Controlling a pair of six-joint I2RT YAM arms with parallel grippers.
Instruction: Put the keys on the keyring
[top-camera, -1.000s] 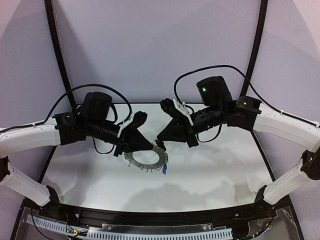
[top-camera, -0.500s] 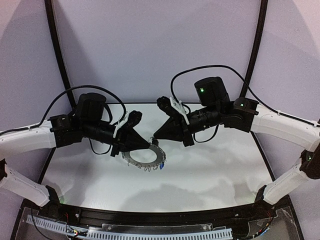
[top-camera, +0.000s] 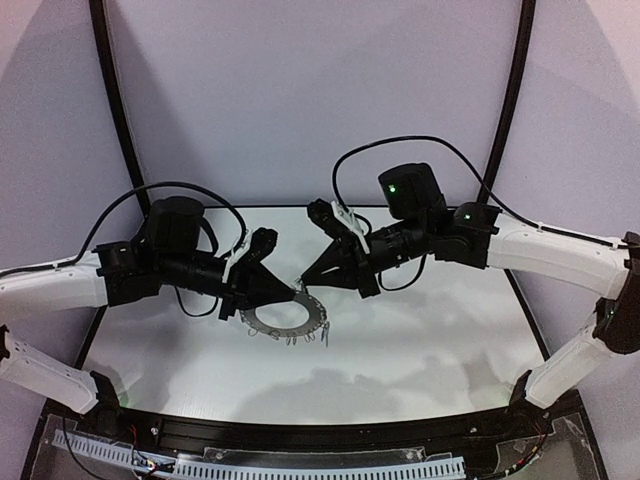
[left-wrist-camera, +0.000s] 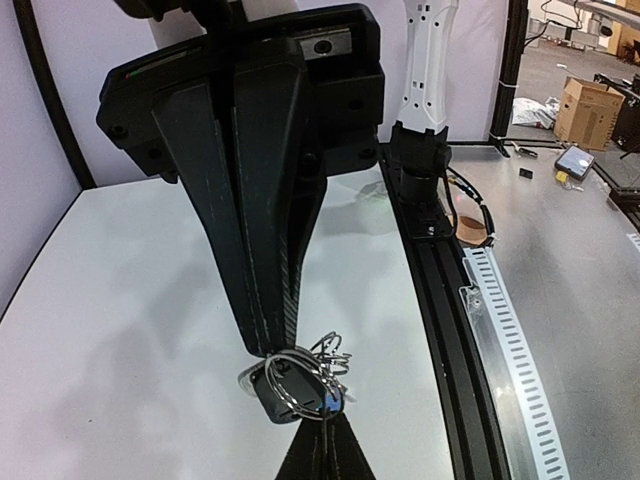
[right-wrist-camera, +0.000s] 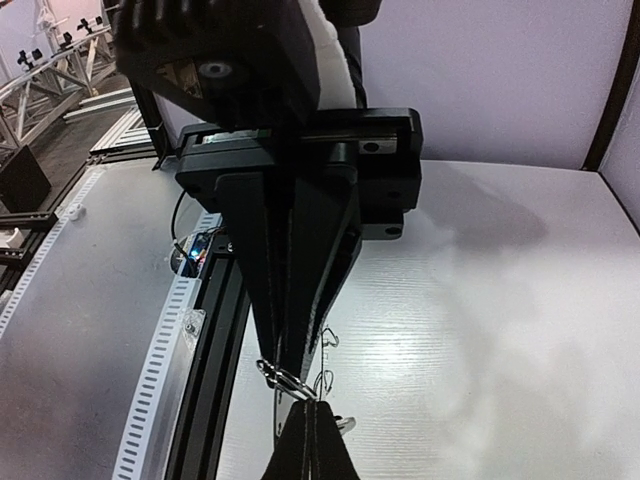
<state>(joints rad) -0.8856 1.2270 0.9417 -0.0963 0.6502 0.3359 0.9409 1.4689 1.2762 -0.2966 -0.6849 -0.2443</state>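
The keyring (top-camera: 258, 322) is held mid-counter (top-camera: 430, 330) at its far rim, clamped tip to tip by the closed left pincer (top-camera: 296, 290) and right pincer (top-camera: 303, 280), with the keys (left-wrist-camera: 283, 393) bunched among its wire loops, though whether both are threaded cannot be told.

Robotics lab, I'd say. My white table (top-camera: 420, 340) stands in a pale-walled booth (top-camera: 320, 90). Outside it are a concrete floor (left-wrist-camera: 590, 250), cardboard boxes (left-wrist-camera: 585, 105), aluminium truss (right-wrist-camera: 55, 70) and slotted cable duct (left-wrist-camera: 505, 340).
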